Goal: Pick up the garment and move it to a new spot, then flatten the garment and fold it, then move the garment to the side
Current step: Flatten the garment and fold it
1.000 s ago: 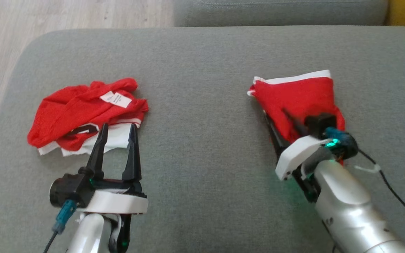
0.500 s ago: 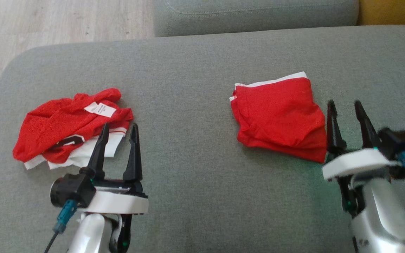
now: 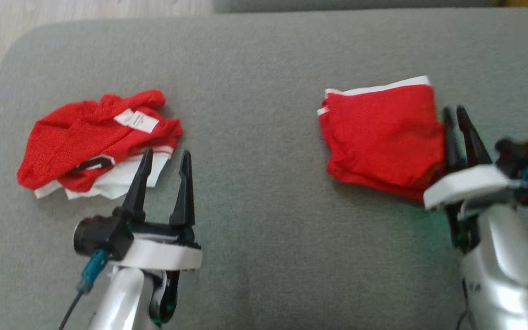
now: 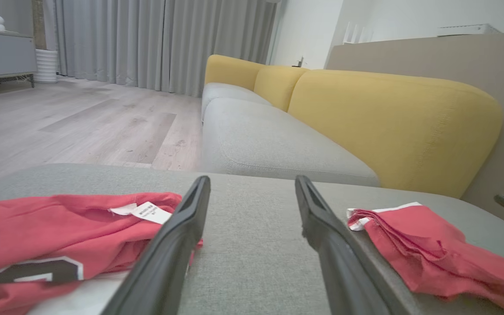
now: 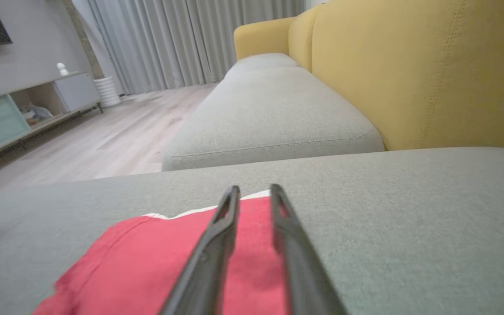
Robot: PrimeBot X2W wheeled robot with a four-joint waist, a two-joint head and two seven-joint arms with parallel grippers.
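2 garments, crumpled garment (image 3: 80,137) and folded garment (image 3: 383,133), and 2 end effectors, left (image 3: 167,152) and right (image 3: 454,110).

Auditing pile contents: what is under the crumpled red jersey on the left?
Beneath the crumpled red jersey, white fabric pokes out at its near edge, on the grey sofa cushion. How far it runs underneath is covered.

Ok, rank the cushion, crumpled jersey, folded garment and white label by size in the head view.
1. Cushion
2. Crumpled jersey and folded garment: too alike to rank
3. White label
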